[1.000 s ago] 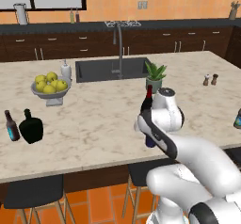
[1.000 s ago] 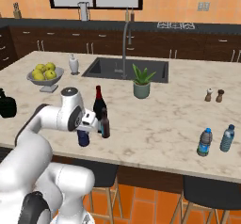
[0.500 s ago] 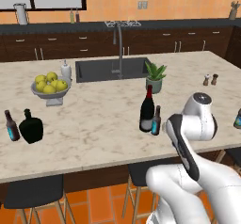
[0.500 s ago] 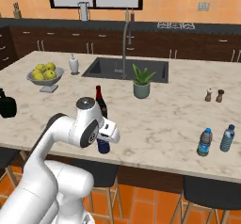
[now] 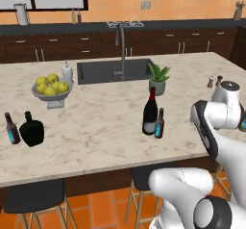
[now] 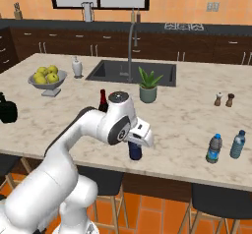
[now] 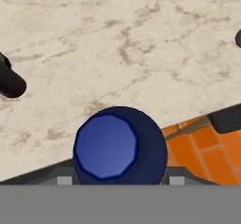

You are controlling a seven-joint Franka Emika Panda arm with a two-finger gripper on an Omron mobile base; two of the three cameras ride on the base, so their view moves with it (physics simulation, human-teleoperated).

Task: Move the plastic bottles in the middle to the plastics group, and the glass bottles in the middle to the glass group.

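Observation:
My gripper (image 6: 137,140) is shut on the plastic bottle (image 6: 135,151), a small dark blue one. It hangs just above the counter's front edge. In the hand view its blue cap (image 7: 107,146) sits between my gripper (image 7: 120,180) tips, seen from above. The tall wine bottle (image 5: 150,111) and the slim brown beer bottle (image 5: 159,123) stand together mid-counter. In the right base view my arm covers all but the wine bottle's red neck (image 6: 103,100). The glass group, a brown beer bottle (image 5: 11,128) and a black flask (image 5: 31,129), is at the far left.
Two clear plastic bottles (image 6: 213,148) (image 6: 237,144) stand at the counter's right front. A bowl of yellow fruit (image 5: 50,89), a soap dispenser (image 5: 67,71), a potted plant (image 5: 157,78), salt and pepper shakers (image 6: 224,100) and the sink (image 5: 113,70) lie further back. Stools (image 5: 36,197) stand below.
My arm has swung rightward along the counter's front, carrying the blue bottle away from the wine and beer bottles, which stayed put.

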